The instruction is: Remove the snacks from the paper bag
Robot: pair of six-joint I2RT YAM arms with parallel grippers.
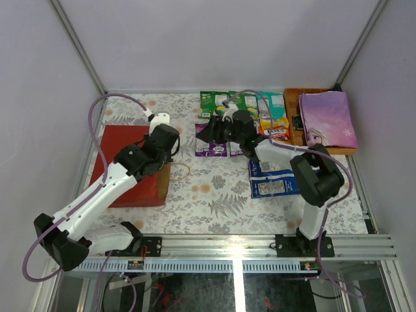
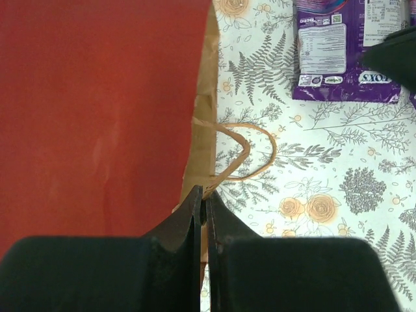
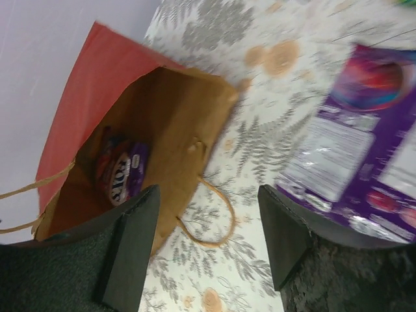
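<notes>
place: robot lab cell | white panel walls (image 1: 227,39) | aluminium frame (image 1: 260,244) | floral tablecloth (image 1: 221,195)

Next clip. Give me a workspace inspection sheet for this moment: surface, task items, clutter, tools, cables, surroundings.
Surface: floral tablecloth, lying flat; no spills seen.
Job's things: paper bag on its side, mouth open; one packet inside. Out on the cloth: green packets, teal packet, yellow-red packet, purple packet, blue bag.
Clutter: wooden tray at the far right, holding a princess book.
Grippers: left tool shut on the bag's handle; right tool open, hovering near the bag's mouth.
Cables: purple cable loops along each arm.
Surroundings: white walls, metal rail; nothing else seen.
</notes>
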